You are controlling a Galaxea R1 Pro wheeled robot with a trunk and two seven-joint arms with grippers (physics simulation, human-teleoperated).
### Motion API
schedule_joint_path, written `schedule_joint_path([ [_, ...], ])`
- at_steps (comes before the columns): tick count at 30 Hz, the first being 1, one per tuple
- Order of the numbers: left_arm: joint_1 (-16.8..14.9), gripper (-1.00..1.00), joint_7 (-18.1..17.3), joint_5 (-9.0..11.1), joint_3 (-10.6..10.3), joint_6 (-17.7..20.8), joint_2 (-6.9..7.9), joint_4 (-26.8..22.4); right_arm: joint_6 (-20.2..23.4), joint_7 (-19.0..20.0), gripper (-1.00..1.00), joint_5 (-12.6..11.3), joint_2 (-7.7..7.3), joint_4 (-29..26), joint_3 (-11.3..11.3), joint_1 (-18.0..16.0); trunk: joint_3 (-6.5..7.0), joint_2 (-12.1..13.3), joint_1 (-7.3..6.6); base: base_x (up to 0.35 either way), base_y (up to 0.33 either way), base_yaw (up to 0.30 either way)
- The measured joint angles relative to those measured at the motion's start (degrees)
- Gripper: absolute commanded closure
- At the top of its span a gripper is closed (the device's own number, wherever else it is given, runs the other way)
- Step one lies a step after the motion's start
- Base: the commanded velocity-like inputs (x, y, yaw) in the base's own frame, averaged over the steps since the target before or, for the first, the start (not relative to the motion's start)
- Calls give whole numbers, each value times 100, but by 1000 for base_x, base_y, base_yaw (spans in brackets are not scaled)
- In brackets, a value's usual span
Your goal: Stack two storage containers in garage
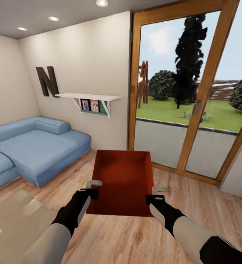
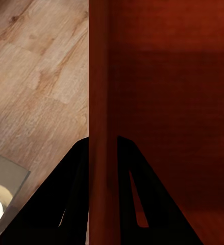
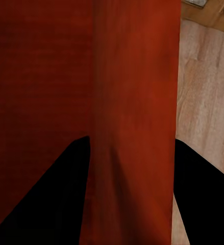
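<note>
A red-orange storage container [image 1: 122, 181] hangs in front of me above the light wood-plank floor of the living room, open side up and empty. My left gripper [image 1: 94, 187] is shut on its left wall [image 2: 99, 102], one finger on each side of it. My right gripper [image 1: 156, 194] is shut on its right wall [image 3: 134, 112] in the same way. The second container is out of view.
A blue sofa [image 1: 32, 146] stands at the left and a glass coffee table [image 1: 14, 223] at the lower left. Wood-framed glass garden doors [image 1: 190, 91] rise straight ahead on the right. A white wall shelf [image 1: 87, 98] hangs beside them.
</note>
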Motion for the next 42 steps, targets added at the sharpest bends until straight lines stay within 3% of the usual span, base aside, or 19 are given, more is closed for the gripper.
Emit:
schedule_joint_path([
  [42,-2,100,7,15,2,-3,1,4,18,14,100,69,6,1,-40,-3,-67,0,0,0,0,269],
])
